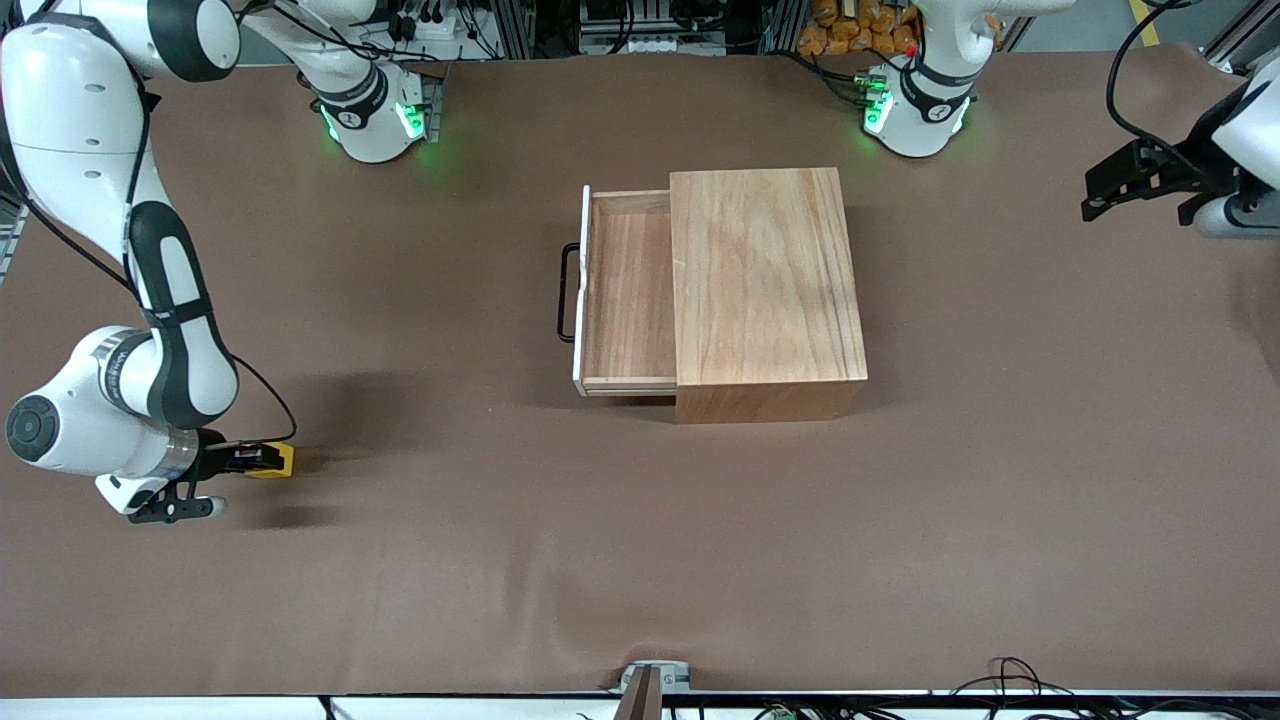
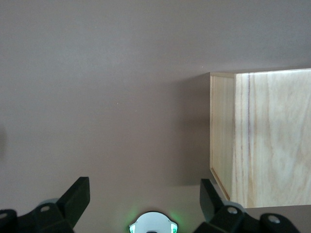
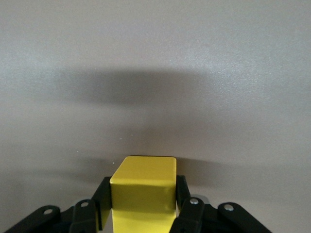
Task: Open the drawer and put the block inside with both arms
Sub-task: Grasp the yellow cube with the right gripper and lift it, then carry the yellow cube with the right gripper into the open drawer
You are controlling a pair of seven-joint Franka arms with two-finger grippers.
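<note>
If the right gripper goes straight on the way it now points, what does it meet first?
Probably the table top. The right gripper, shut on the block, points almost straight down at the table; its wrist view shows only bare table ahead. The drawer seems farther from the front camera.

Setting: robotics laboratory. Evidence: two white arms on green-lit bases (image 1: 375, 120) bolted along the top of the frame; bench (image 1: 640, 560) covered edge to edge in plain brown sheet; aluminium framing, power strips and loose black cables (image 1: 1010, 675) at the upper and lower edges; a camera mount (image 1: 645, 685) at bottom centre.
</note>
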